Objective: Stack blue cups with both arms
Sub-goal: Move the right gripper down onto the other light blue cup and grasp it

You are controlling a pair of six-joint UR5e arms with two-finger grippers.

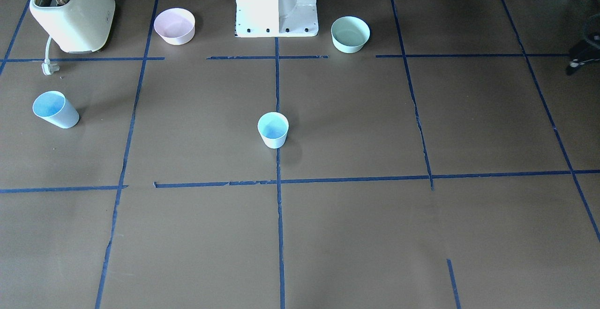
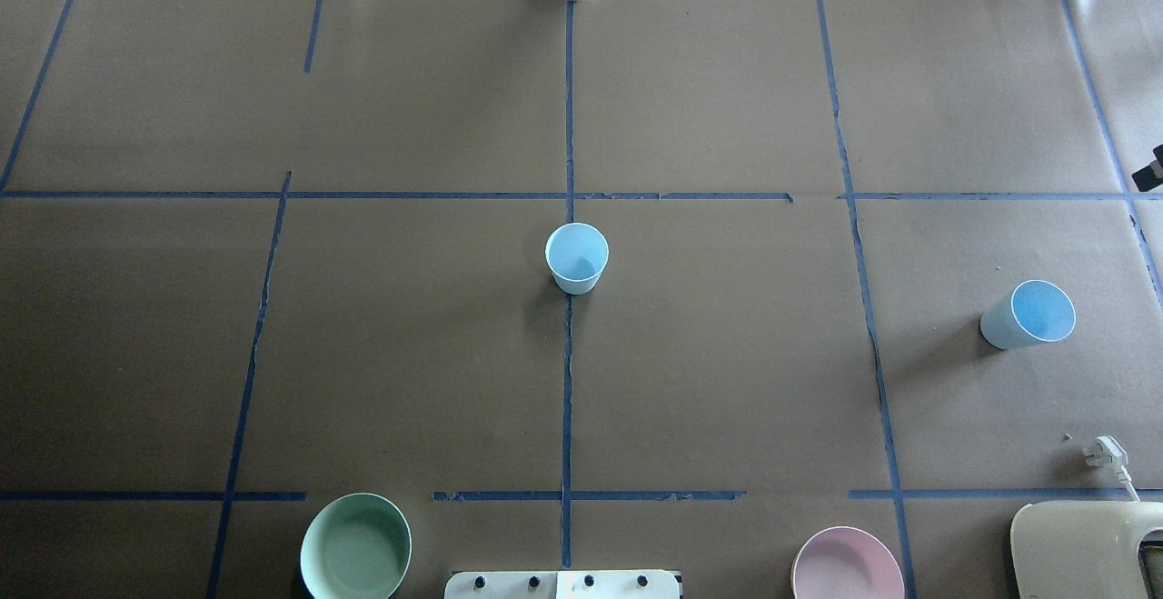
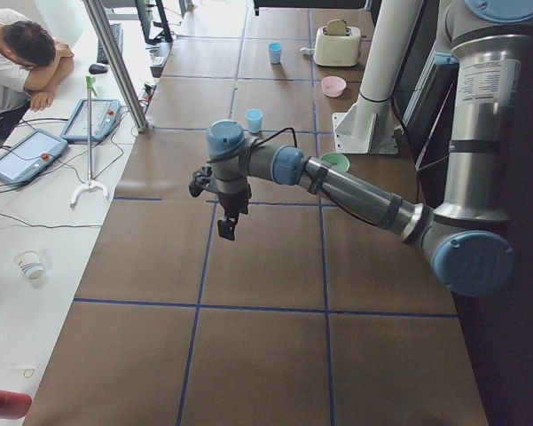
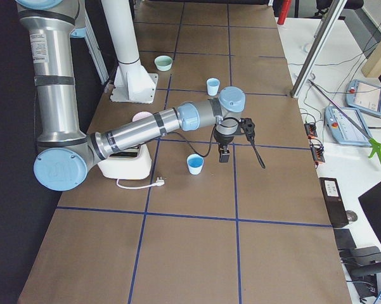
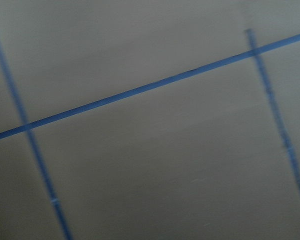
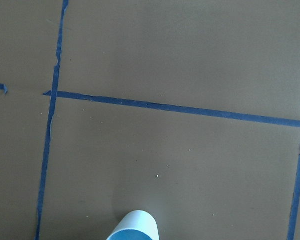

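One blue cup (image 1: 273,130) stands upright on the centre tape line; it also shows in the overhead view (image 2: 576,258). The second blue cup (image 1: 55,109) stands on my right side (image 2: 1028,314). Its top edge shows at the bottom of the right wrist view (image 6: 135,227). My right gripper (image 4: 224,155) hangs above the table just beyond that cup (image 4: 195,164). My left gripper (image 3: 228,226) hangs over bare table, well short of the centre cup (image 3: 254,120). Both grippers show only in the side views, and both are open.
A pink bowl (image 1: 174,26) and a mint-green bowl (image 1: 350,33) flank the white pedestal (image 1: 276,4). A cream toaster (image 1: 72,11) with its loose plug (image 1: 49,67) stands near my right corner. A person (image 3: 18,53) leans on the side desk.
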